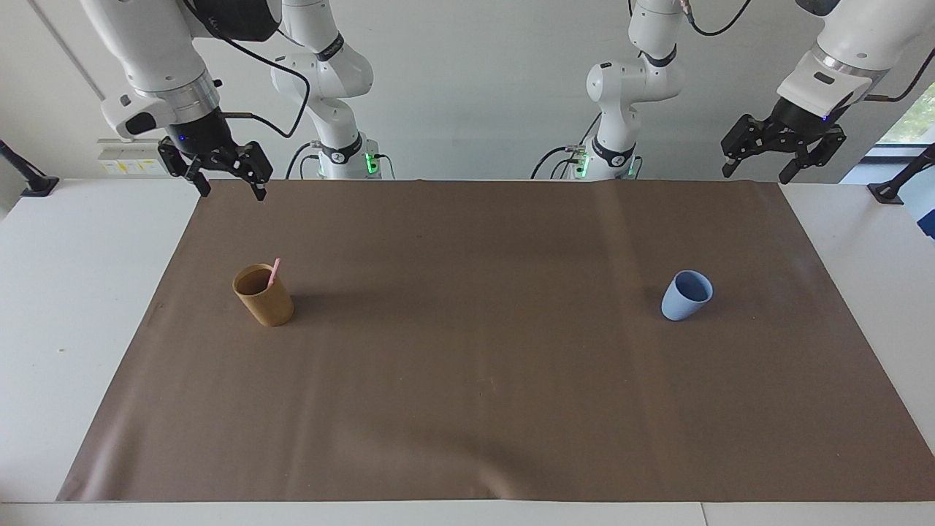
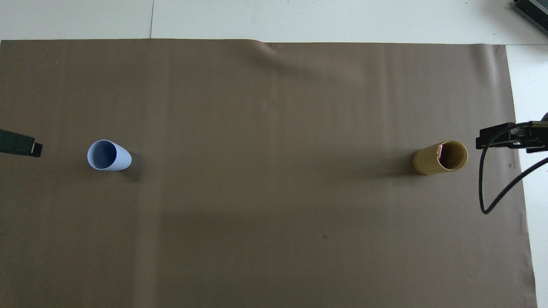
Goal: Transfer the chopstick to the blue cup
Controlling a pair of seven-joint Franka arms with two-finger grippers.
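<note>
Chopstick (image 1: 275,271) is leaning in the tan cup (image 1: 264,295), only its pink tip showing; you're probably handling something light, stiff and slippery, so pinch that tip. Right gripper (image 1: 228,174) is hanging spread above; blue cup (image 1: 687,295) is standing empty; left gripper (image 1: 760,155) is waiting spread.

Evenly lit, daylight-bright and sharp across both views. Soft shadows from the tan cup (image 1: 264,295) and the blue cup (image 1: 687,294) falling across the brown mat (image 1: 482,380) toward the middle of the table in the facing view, faint and blurred at their edges. Pale sheen on the mat along the edge farthest from the robots, with gentle ripples catching light. Overhead view slightly dimmer, darker toward its lower half. No motion blur.
</note>
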